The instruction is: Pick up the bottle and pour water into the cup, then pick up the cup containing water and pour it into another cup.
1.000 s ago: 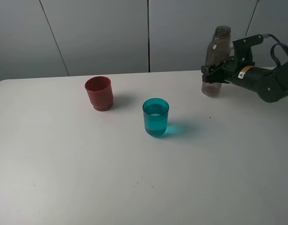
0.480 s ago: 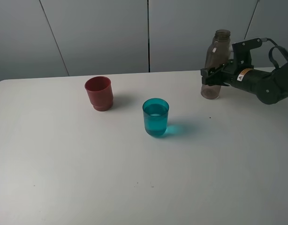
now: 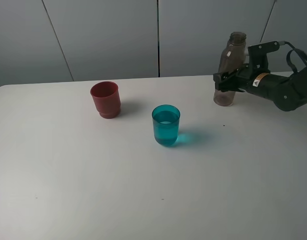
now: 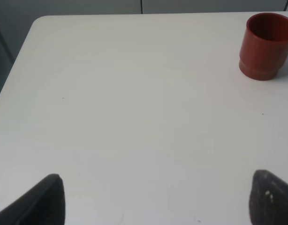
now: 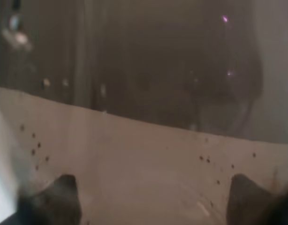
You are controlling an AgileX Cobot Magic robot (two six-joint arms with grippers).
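Note:
The smoky grey-brown bottle (image 3: 230, 57) stands upright on the white table (image 3: 93, 175) at the back right. My right gripper (image 3: 224, 83) is opening around the bottle's lower half. In the right wrist view the bottle (image 5: 144, 70) fills the picture between the two fingertips of the right gripper (image 5: 155, 199). The teal cup (image 3: 166, 125) stands in the middle of the table with water in it. The red cup (image 3: 105, 99) stands upright to its back left and also shows in the left wrist view (image 4: 267, 46). My left gripper (image 4: 155, 201) is open and empty, away from the red cup.
A grey panelled wall (image 3: 118, 35) runs behind the table's back edge. The table's left edge and rounded corner (image 4: 26, 37) show in the left wrist view. The right arm (image 3: 283, 87) reaches in from the right over the table's back part.
The right gripper has lowered the bottle from a slightly raised, tilted hold until it stands upright on the table. The cups and the left gripper have not moved.

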